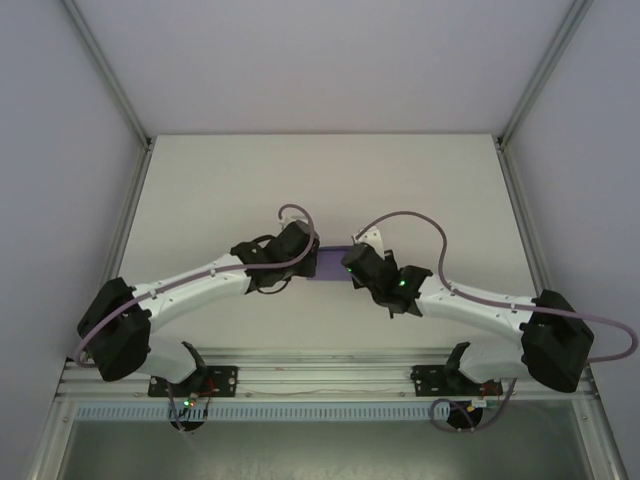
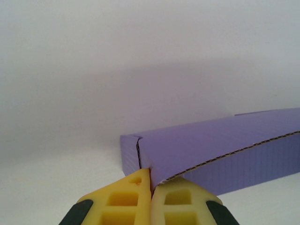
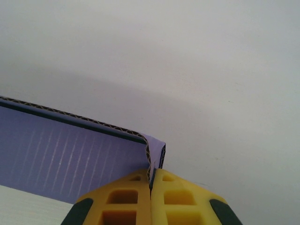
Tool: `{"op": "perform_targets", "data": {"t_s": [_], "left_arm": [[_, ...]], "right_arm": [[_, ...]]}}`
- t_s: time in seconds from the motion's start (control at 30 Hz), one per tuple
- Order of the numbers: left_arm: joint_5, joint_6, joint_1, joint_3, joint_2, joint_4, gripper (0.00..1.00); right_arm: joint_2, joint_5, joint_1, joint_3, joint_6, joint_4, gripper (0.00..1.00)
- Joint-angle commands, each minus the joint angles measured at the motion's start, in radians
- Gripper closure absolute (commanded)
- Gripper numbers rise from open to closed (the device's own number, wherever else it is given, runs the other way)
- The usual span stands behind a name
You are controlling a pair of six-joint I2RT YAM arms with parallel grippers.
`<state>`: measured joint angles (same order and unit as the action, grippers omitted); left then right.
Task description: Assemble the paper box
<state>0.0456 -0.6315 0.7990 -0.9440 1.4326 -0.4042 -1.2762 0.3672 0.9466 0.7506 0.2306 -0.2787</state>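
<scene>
No legible text or markings

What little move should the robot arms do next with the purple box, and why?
Probably open the right gripper to let go of its end, while the left keeps hold. The left gripper and right gripper each have jaws shut on an end of the paper box, and the flap's edge bows up.

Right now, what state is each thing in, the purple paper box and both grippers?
paper box: folded into a low box shape, held above the table, with a gripper at each end.
left gripper: shut, pinching the box's card edge at a corner.
right gripper: shut, pinching the card edge at the other end.
</scene>
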Motion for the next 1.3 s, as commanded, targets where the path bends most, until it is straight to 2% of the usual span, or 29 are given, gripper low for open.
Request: {"op": "perform_targets", "data": {"t_s": [0.0,0.23,0.3,0.43,0.6,0.83,0.93,1.27], "left_arm": [[-0.103,-0.026,0.010,0.138,0.083,-0.252,1.00],[-0.090,-0.008,0.023,0.113,0.095,-0.223,1.00],[-0.092,-0.008,0.023,0.106,0.092,-0.208,1.00],[-0.103,0.003,0.023,0.090,0.086,-0.197,1.00],[-0.106,0.021,0.023,0.063,0.074,-0.202,1.00],[-0.109,0.039,0.025,0.032,0.068,-0.206,1.00],[-0.106,0.047,0.025,0.021,0.077,-0.216,1.00],[-0.107,0.059,0.027,0.019,0.084,-0.219,1.00]], "right_arm": [[-0.018,-0.128,0.022,-0.055,-0.006,-0.023,1.00],[0.047,-0.082,0.022,-0.012,0.038,-0.034,0.90],[0.075,-0.089,0.021,-0.001,0.046,-0.024,0.83],[0.119,-0.073,0.022,0.007,0.035,-0.006,0.60],[0.202,-0.090,0.007,-0.001,0.061,0.035,0.48],[0.186,-0.076,-0.081,0.031,0.123,0.064,0.46],[0.144,-0.099,-0.121,0.069,0.138,0.043,0.56],[0.083,-0.140,-0.133,0.046,0.208,-0.044,0.58]]}}
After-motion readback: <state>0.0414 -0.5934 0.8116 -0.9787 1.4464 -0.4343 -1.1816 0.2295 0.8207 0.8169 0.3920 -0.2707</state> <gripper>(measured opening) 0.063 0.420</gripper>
